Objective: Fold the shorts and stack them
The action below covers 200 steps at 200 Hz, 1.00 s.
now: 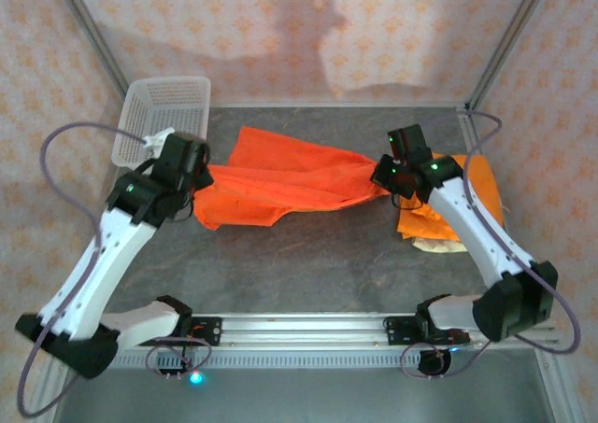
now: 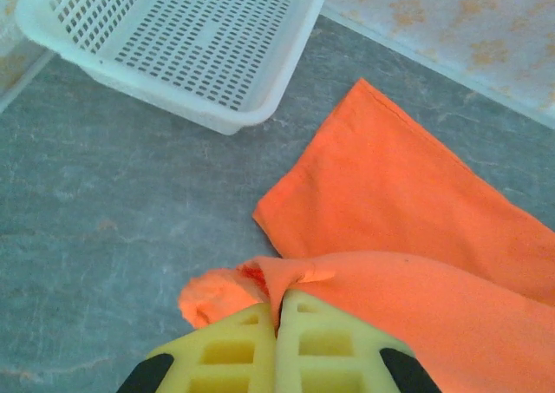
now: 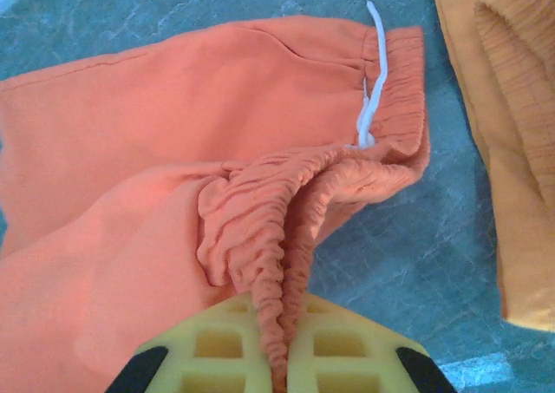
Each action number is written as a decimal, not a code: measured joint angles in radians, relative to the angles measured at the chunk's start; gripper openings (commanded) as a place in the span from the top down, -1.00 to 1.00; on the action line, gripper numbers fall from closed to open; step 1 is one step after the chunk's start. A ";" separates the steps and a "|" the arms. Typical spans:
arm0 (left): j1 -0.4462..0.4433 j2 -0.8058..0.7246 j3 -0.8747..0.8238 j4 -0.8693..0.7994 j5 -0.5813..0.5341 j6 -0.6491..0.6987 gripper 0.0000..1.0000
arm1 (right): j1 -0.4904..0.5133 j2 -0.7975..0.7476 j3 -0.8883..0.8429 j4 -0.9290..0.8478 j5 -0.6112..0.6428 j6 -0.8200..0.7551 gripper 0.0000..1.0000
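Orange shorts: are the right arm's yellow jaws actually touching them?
Touching. The right wrist view shows the right jaws clamped on the bunched waistband of the orange shorts.

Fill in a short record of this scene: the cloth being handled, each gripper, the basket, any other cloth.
Handled cloth: orange shorts, stretched over the table between both grippers
Left gripper: shut on one end of the orange shorts
Right gripper: shut on the gathered waistband, near the white drawstring
Basket: white mesh, far left, apart from the shorts
Other cloth: orange pile at the right, partly under the right arm
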 measured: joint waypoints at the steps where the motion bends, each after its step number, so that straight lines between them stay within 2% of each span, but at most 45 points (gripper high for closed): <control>1: 0.001 0.005 0.002 0.001 0.000 0.000 1.00 | 0.000 0.003 0.003 -0.001 0.000 -0.001 1.00; 44: 0.060 0.317 0.185 0.051 0.010 0.053 1.00 | -0.040 0.189 0.134 -0.016 0.001 -0.035 1.00; 83: 0.089 0.591 0.430 0.067 0.017 0.079 1.00 | -0.118 0.317 0.192 -0.015 -0.016 -0.044 0.91; 103: 0.098 0.733 0.568 0.068 0.019 0.086 1.00 | -0.161 0.389 0.217 -0.011 -0.028 -0.043 0.78; 117: 0.103 0.846 0.678 0.067 0.020 0.087 0.91 | -0.188 0.449 0.243 -0.008 -0.043 -0.039 0.56; 136: 0.111 1.018 0.858 0.064 0.045 0.090 0.48 | -0.229 0.557 0.314 -0.006 -0.071 -0.041 0.07; 152: 0.124 1.175 1.046 0.040 0.082 0.102 -0.08 | -0.268 0.644 0.378 -0.001 -0.113 -0.027 -0.33; 169: 0.143 1.316 1.227 0.015 0.130 0.090 -0.54 | -0.305 0.684 0.401 0.008 -0.159 -0.015 -0.53; 185: 0.156 1.345 1.260 -0.011 0.166 0.100 -0.74 | -0.328 0.663 0.389 0.024 -0.181 0.009 -0.69; 200: 0.163 1.274 1.164 -0.001 0.190 0.108 -0.88 | -0.327 0.587 0.334 0.063 -0.192 0.020 -0.76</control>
